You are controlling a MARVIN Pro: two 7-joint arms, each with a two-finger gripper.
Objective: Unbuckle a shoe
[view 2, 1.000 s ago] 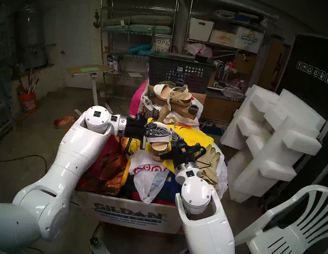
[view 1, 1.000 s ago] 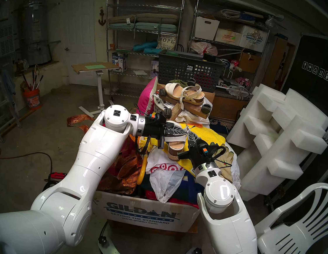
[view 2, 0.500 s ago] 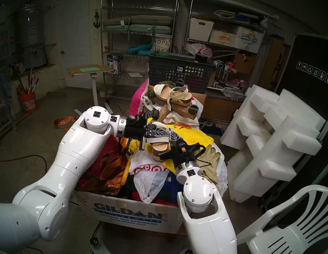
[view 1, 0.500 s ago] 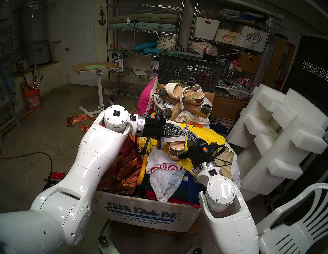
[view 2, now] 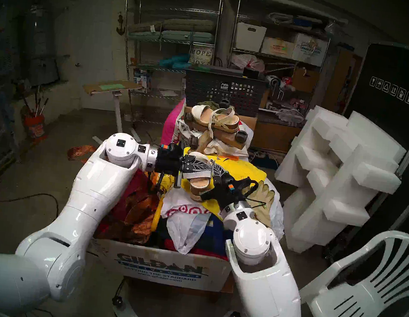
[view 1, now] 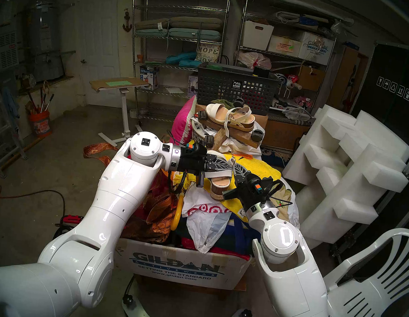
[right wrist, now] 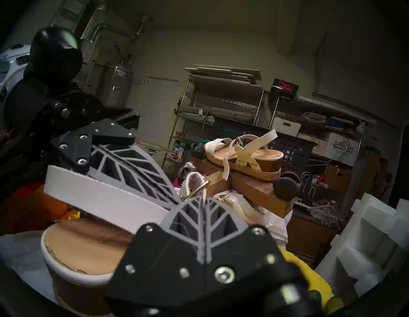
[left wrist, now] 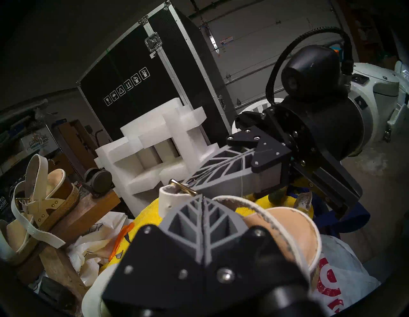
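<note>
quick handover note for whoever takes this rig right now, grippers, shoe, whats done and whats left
Left gripper: shut, pinching the ankle strap by the gold buckle.
Right gripper: shut at the buckle from the other side.
Wedge sandal: on the yellow towel atop the clutter box.
Done: both grips placed.
Left: whether the strap is free of the buckle can't be told; the other sandal sits behind, untouched.
</note>
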